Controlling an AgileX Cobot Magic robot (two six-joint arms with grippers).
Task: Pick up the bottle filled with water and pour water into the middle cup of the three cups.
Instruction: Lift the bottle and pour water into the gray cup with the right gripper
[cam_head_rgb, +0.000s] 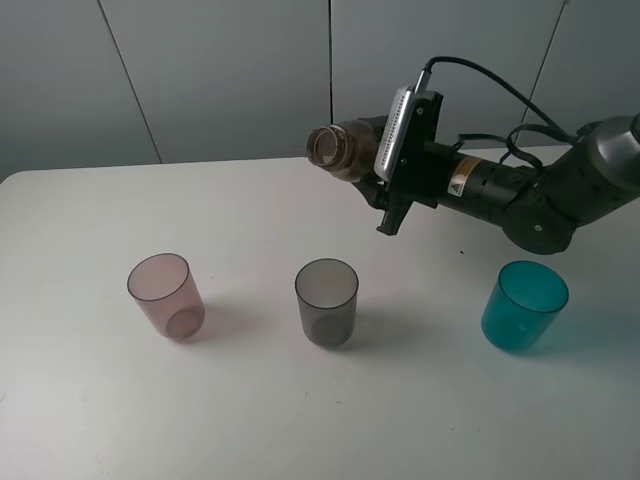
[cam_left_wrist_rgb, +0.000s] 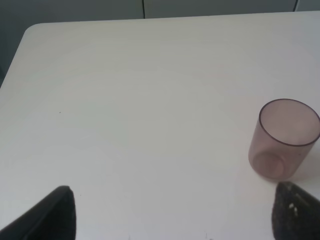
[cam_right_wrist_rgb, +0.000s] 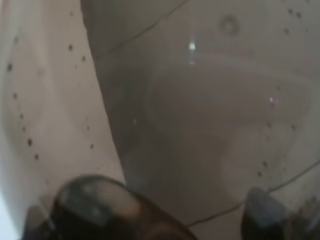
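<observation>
My right gripper (cam_head_rgb: 372, 158) is shut on the smoky brown-grey bottle (cam_head_rgb: 340, 148). It holds the bottle tipped on its side well above the table, the open neck pointing left, behind and above the middle cup (cam_head_rgb: 326, 302). No stream of water shows. The smoky grey middle cup stands upright between the pink cup (cam_head_rgb: 166, 295) and the teal cup (cam_head_rgb: 523, 305). In the right wrist view the bottle (cam_right_wrist_rgb: 200, 110) fills the picture between the dark fingertips (cam_right_wrist_rgb: 95, 205). My left gripper (cam_left_wrist_rgb: 172, 215) is open and empty over the table, with the pink cup (cam_left_wrist_rgb: 286, 140) ahead of it to one side.
The white table (cam_head_rgb: 250, 420) runs back to a grey panelled wall. The right arm (cam_head_rgb: 540, 195) and its cable stretch across the table's back right, above the teal cup. The left arm does not show in the exterior view.
</observation>
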